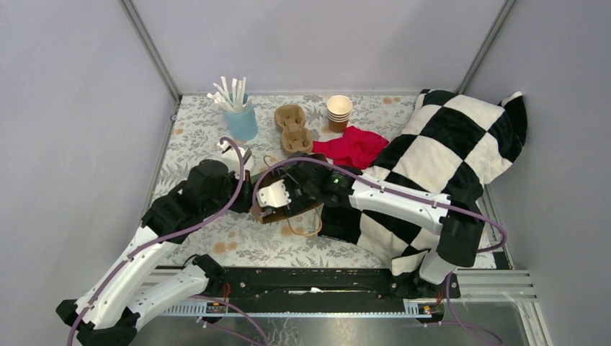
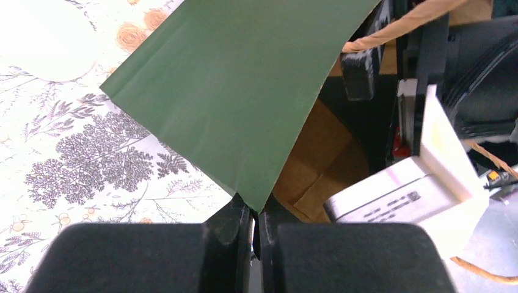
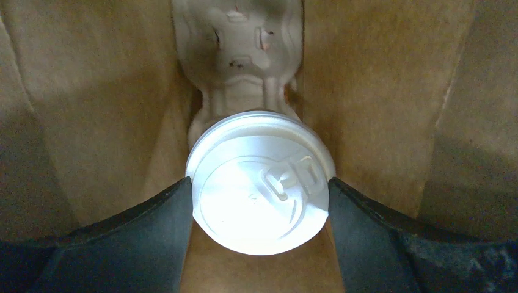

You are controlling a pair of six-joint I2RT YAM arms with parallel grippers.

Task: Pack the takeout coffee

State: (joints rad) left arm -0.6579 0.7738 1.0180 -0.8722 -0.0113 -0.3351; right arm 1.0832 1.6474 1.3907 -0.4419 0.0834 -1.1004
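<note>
– Progress on the packing?
– Nearing the end, judging by the right wrist view. Clamping the takeout coffee (image 3: 259,195) by its white lid with the right gripper (image 3: 259,204), lower centre of the frame, deep between the brown walls of the paper bag (image 3: 91,91).
– Seating it in anything?
– Lining up with the near pocket of the pulp carrier (image 3: 238,55), top centre of the frame. Seated or only hovering: not showing clearly enough for telling.
– Holding the mouth open somehow?
– Pinching the green flap (image 2: 244,79) with the left gripper (image 2: 255,223), bottom centre of its own view, fingers shut tight on the paper.
– Remaining?
– Probably settling into the pocket, letting go, then backing out clear of the twine handle (image 2: 391,27). Leaving alone the cup stack (image 1: 339,112), upper centre of the top view.
</note>
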